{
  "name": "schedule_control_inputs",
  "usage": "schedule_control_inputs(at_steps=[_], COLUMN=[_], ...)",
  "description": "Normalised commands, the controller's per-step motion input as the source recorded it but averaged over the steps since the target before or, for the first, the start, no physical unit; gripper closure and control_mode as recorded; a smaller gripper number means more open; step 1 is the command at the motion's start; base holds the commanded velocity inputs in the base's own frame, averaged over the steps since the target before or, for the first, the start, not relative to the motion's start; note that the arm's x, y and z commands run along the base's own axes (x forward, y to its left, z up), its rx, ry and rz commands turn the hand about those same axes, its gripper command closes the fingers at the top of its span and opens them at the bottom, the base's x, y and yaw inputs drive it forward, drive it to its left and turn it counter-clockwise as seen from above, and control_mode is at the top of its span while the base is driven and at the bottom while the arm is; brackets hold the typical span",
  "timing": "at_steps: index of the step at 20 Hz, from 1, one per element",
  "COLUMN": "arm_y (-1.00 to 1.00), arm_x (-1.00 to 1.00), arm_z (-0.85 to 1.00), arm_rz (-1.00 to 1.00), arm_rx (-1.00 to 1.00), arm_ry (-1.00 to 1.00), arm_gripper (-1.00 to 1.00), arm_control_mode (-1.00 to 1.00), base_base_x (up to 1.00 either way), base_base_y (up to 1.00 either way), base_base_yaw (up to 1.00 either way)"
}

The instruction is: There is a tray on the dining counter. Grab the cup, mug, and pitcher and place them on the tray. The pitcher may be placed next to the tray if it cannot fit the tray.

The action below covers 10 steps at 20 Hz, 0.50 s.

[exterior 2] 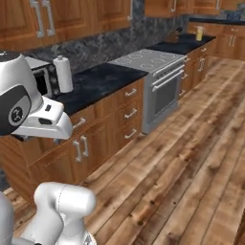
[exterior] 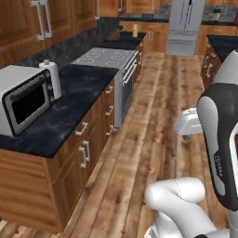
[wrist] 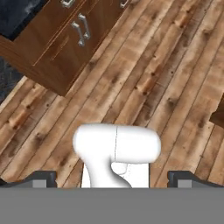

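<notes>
The tray, cup, mug and pitcher are out of view. My gripper (wrist: 112,178) hangs over the wooden plank floor (wrist: 144,83) and looks down at it. Its two dark fingertips (wrist: 43,178) stand wide apart at the bottom corners of the hand view, open, with no object between them. The white hand (exterior: 188,123) shows at mid height over the floor, to the right of the base cabinets. A black stone counter corner (exterior: 225,44) on a wooden base sits at the far right; I cannot tell whether it is the dining counter.
Along the left runs a black counter (exterior: 79,93) over wooden drawers, carrying a microwave (exterior: 23,100) and a paper towel roll (exterior: 51,79). Beyond it stand a stove (exterior: 109,58) and a steel fridge (exterior: 186,23). A cabinet corner (wrist: 57,48) lies close below.
</notes>
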Motion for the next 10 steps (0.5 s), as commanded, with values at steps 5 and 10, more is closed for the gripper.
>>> schedule_control_inputs(at_steps=[5, 10], arm_y=[0.0, 0.0], arm_x=[0.0, 0.0], arm_z=[0.0, 0.0], arm_rz=[0.0, 0.0], arm_rx=[0.0, 0.0], arm_ry=[0.0, 0.0], arm_gripper=[-1.0, -1.0], arm_control_mode=[1.0, 1.0], base_base_x=[0.51, 0.53], base_base_y=[0.48, 0.0], base_base_yaw=[-0.68, -0.57])
